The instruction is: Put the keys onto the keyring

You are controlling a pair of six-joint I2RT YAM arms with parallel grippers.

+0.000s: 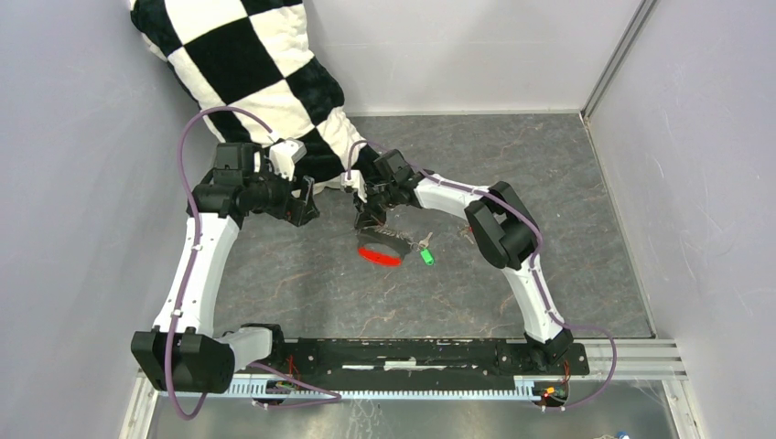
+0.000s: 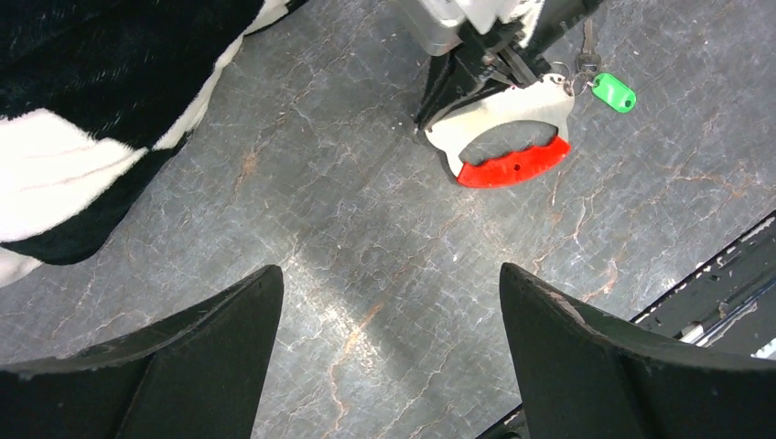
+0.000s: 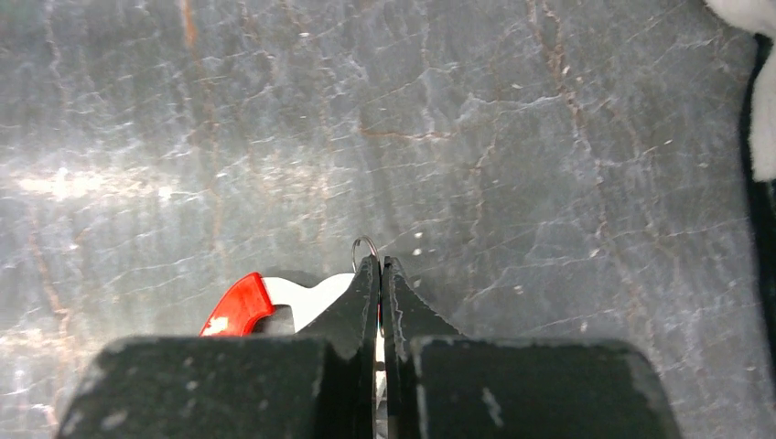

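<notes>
The right tool (image 3: 381, 262) is clenched on the thin silver keyring (image 3: 364, 245) at the middle of the grey marbled desk (image 1: 549, 183), and the ring's loop peeps out past its closed tips. The red-and-white oval tag (image 2: 517, 169) lies against the tool on its near side, with the green tag (image 2: 613, 92) and a small silver key (image 2: 586, 57) just to the right. The left tool (image 2: 389, 274) hangs released to the left, jaws spread wide over the desk, near a black-and-white checkered cushion (image 1: 247, 55).
</notes>
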